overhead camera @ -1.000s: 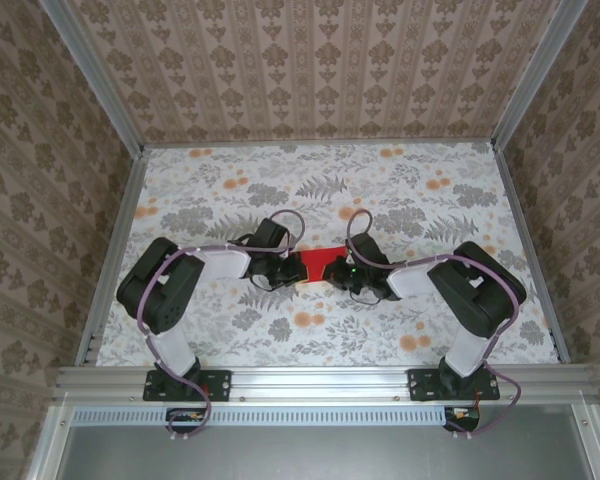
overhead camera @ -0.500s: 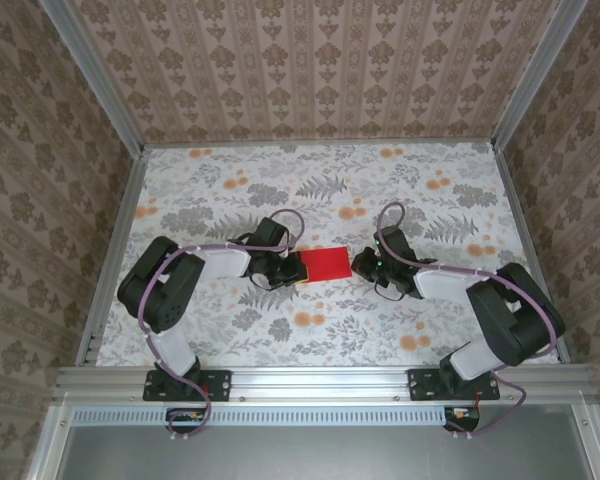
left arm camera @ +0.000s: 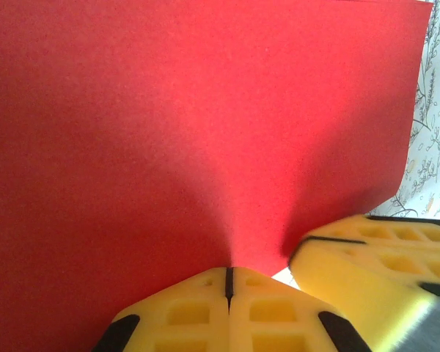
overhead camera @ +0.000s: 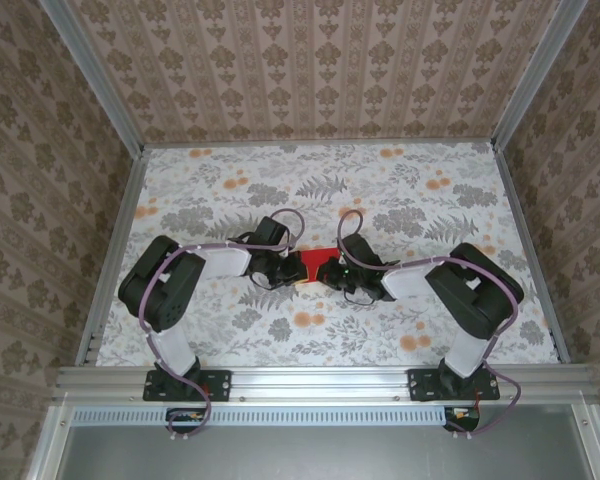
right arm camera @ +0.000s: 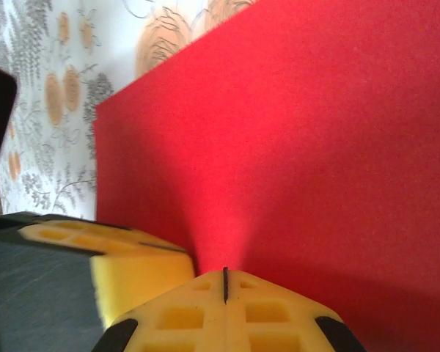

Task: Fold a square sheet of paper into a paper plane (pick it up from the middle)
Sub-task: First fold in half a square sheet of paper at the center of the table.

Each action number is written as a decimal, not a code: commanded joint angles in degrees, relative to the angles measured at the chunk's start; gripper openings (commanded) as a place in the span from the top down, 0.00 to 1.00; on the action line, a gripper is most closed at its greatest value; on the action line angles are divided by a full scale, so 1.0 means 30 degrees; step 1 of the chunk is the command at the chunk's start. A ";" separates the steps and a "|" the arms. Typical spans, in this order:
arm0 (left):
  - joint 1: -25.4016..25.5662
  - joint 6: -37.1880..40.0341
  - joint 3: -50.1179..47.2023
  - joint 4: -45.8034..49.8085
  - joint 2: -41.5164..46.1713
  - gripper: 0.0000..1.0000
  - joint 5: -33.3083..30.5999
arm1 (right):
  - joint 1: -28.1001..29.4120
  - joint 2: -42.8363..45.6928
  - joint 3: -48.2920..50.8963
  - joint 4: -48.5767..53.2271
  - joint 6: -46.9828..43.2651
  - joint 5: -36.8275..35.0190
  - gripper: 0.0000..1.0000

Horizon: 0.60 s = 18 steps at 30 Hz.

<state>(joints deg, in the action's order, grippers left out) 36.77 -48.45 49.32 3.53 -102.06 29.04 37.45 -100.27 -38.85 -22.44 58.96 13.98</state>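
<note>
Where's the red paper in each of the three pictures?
Top external: the red paper sits mid-table, between the left gripper and right gripper.
Left wrist: it covers the top and left, above the left gripper.
Right wrist: it covers the right side, above the right gripper.
Shared landmark: the flowery table beside the paper.

Sheet betw. L jaws & R jaws, on table.

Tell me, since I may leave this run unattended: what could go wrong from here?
1. The left gripper and right gripper, both shut, appear to press the red paper almost side by side; a small slip could knock them together.
2. With the tips bearing on thin paper, a sideways drag could wrinkle, tear or shift it.
3. From above, little of the paper is visible, so a crooked crease might go unnoticed.
</note>
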 commanded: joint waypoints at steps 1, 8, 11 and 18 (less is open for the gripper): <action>-0.0158 -0.0084 -0.0586 0.2662 -0.1421 1.00 -0.2069 | 0.0011 -0.0325 -0.0331 -0.1023 0.0567 -0.0030 1.00; -0.0133 -0.0151 -0.0591 0.2794 -0.1545 1.00 -0.2135 | -0.0276 -0.0083 0.0959 -0.0370 0.0700 -0.1345 1.00; -0.0138 -0.0257 -0.0679 0.2887 -0.1488 1.00 -0.2230 | -0.0911 0.0555 0.2241 -0.0336 0.0824 -0.1911 1.00; -0.0158 -0.0253 -0.0849 0.2691 -0.1491 1.00 -0.2135 | -0.2959 0.2730 0.4578 0.0570 0.0011 -0.3044 1.00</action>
<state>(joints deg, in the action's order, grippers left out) 36.67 -48.47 49.60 4.08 -102.32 29.41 31.70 -93.32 -28.36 -27.03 60.42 10.50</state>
